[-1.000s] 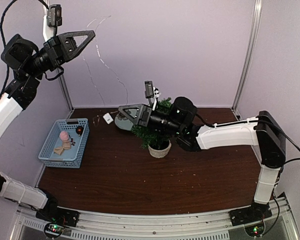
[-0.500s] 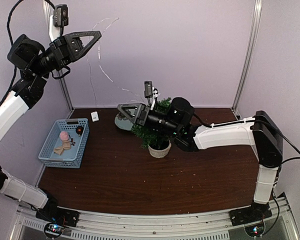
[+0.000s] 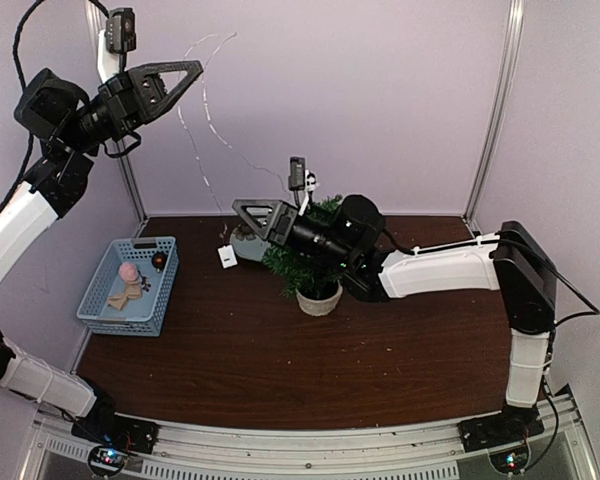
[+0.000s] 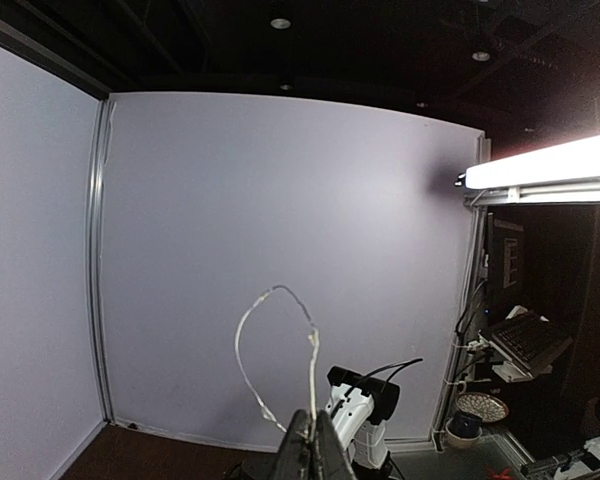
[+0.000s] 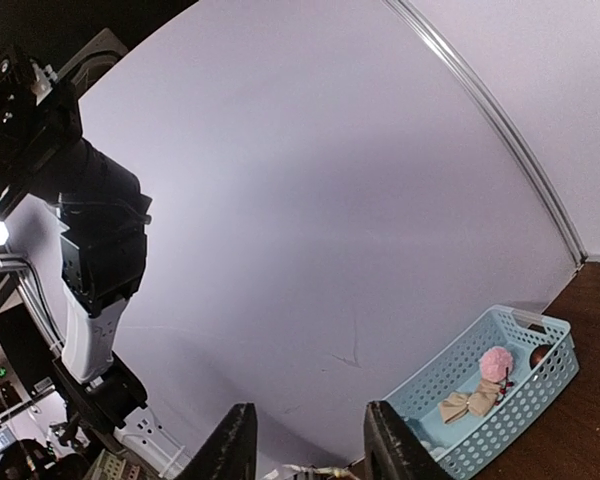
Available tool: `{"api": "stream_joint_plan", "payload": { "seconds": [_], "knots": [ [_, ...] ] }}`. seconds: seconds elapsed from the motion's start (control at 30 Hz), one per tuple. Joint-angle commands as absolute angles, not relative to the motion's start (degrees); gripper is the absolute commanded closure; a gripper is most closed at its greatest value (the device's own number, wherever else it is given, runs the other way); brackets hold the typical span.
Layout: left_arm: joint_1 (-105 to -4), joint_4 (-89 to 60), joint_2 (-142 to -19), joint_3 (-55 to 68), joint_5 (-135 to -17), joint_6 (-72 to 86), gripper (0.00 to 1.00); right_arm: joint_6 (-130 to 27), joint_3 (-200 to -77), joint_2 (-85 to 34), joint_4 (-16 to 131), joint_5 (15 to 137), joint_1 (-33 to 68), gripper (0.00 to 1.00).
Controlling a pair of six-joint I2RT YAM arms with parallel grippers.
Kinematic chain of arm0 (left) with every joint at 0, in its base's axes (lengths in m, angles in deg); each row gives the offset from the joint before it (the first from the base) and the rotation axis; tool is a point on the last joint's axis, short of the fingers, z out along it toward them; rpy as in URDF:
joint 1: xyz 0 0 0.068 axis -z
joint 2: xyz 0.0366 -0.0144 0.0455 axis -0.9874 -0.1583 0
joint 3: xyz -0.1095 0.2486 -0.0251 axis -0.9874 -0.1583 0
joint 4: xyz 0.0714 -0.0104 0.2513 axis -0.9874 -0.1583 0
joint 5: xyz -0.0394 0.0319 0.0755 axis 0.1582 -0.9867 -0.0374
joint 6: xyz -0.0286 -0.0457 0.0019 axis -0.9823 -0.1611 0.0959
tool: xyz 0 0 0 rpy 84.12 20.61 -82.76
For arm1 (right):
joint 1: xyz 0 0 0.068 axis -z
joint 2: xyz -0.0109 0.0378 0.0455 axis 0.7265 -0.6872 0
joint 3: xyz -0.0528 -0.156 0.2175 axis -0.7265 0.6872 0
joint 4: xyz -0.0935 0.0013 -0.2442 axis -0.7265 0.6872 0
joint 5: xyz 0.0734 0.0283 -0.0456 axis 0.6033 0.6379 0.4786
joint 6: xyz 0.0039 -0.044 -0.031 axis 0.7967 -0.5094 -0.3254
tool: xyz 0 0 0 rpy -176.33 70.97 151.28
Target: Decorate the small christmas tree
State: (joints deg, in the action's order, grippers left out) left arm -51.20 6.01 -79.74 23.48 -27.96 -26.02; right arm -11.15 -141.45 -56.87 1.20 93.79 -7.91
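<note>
Mid-desk [image 3: 230, 360], toward the back wall: the small christmas tree [image 3: 298, 262]. It is bushy, dark green and upright, set in a round off-white pot [image 3: 319, 299]. My right arm reaches across in front of its crown.

My right tool [image 3: 242, 208] hovers just left of the treetop. Its fingers [image 5: 235, 445] stand parted with a clear gap, and I cannot tell whether anything sits between them.

My left tool [image 3: 194, 68] is high up and well left of the tree. It is clamped tight on a thin wire string [image 4: 314, 360], which loops above the tips and trails down toward the treetop.

A small white box [image 3: 227, 257] is just left of the tree; I cannot tell if it touches the desk.

A blue basket [image 3: 95, 285] sits well left of the tree, holding a pink pompom [image 3: 128, 271] and a tan bow [image 3: 130, 291].
</note>
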Motion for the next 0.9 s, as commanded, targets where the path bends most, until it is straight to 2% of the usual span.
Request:
{"api": "stream_joint_plan", "payload": {
  "seconds": [0.0,0.1,0.17,0.33,0.43,0.6,0.87],
  "knots": [
    [-50.92,4.77,-78.47,23.12,-29.28,-23.15,1.0,-10.63,-142.56,-57.01,-3.26,94.53,-7.6,0.71],
    [-50.93,3.88,-78.22,22.98,-29.45,-22.27,1.0,-10.51,-142.18,-56.8,-3.43,95.13,-7.39,0.91],
    [-50.92,3.37,-77.83,22.68,-30.11,-21.58,1.0,-10.43,-141.7,-56.55,-3.72,95.19,-7.29,1.0],
    [-50.92,-7.17,-74.64,23.1,-34.33,-12.41,1.0,-11.79,-138.03,-51.89,-0.5,94.89,-6.7,1.0],
    [-50.92,-18.05,-71.74,22.9,-42.95,-4.53,1.0,-15.66,-134.58,-45.46,6.89,94.28,-6.35,1.0],
    [-51.01,-27.46,-69.76,20.97,-55.01,0.56,1.0,-26.2,-131.31,-32.6,30.08,90.95,-6.34,1.0],
    [-50.97,-28.64,-71.76,15.91,-53.9,2.1,1.0,-39.75,-130.27,-18.43,65.17,79.37,-5.82,1.0]
  ]
}}
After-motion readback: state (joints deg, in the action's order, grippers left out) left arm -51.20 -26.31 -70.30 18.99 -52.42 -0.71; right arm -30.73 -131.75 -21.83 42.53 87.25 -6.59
